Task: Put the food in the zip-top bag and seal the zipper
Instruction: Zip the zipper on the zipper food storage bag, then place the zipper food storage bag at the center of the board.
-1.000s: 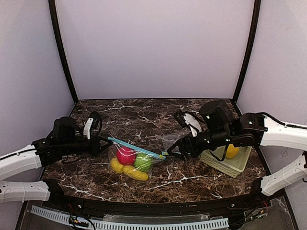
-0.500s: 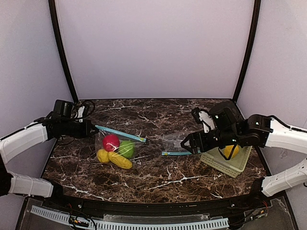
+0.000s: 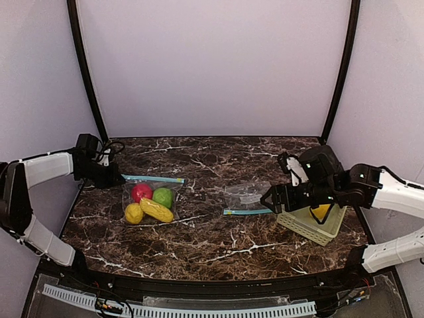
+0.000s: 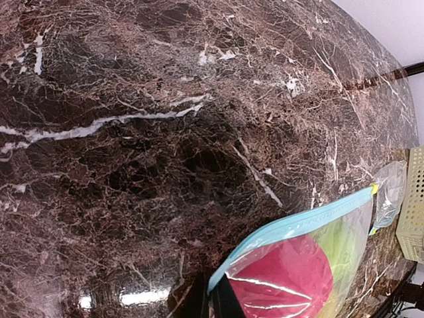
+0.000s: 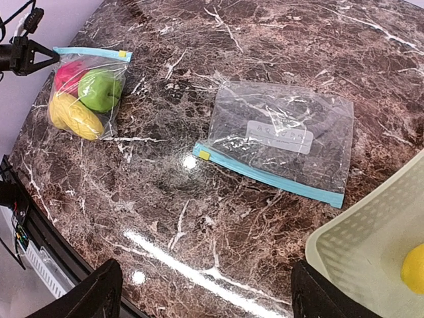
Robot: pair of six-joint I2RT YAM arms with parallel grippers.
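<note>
Top view: filled bag [image 3: 149, 199] lies left of the pale basket [image 3: 311, 224], holding the red ball [image 3: 140, 192], green ball [image 3: 163, 197] and yellow pieces [image 3: 156, 210]; left gripper [image 3: 114, 177] pinches its left zipper corner.
Left wrist: jaws closed on the blue zipper strip [image 4: 291, 226]; red ball just behind it.
Right wrist: right gripper [image 5: 199, 291] wide open, holding nothing, above a second, empty bag [image 5: 281, 139]; one yellow piece [image 5: 413, 268] sits in the basket.
Advice: keep the corner taut and low; run the seal along the whole strip.
</note>
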